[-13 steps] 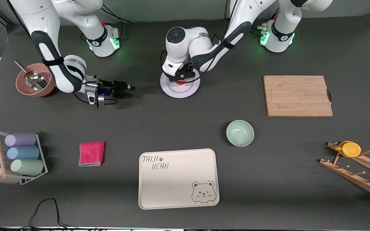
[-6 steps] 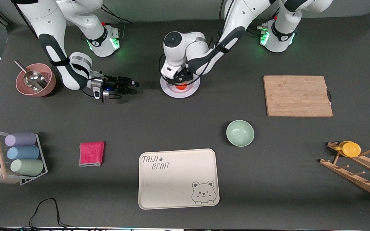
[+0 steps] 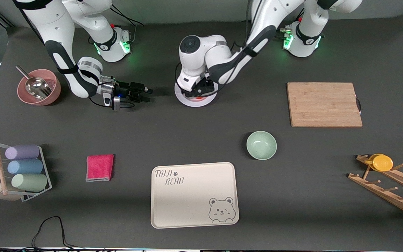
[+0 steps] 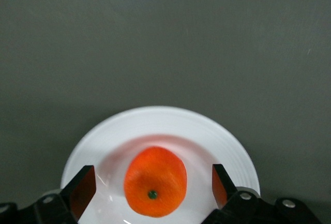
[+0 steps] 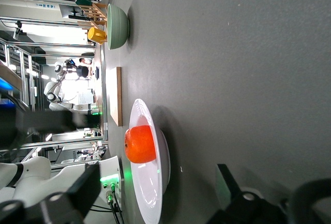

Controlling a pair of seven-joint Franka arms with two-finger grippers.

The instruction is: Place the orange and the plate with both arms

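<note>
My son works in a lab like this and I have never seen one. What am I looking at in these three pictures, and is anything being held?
Two white robot arms stand at a dark table. One picture looks down from a high camera facing them; the other two come from cameras on each arm's wrist.

The left gripper hangs just over the white plate, fingers open either side of the orange, which rests on the plate unheld. The right gripper is low over the table beside the plate, open and empty.

Nearer the high camera lie a green bowl and a bear-print tray; a cutting board sits toward the left arm's end.
</note>
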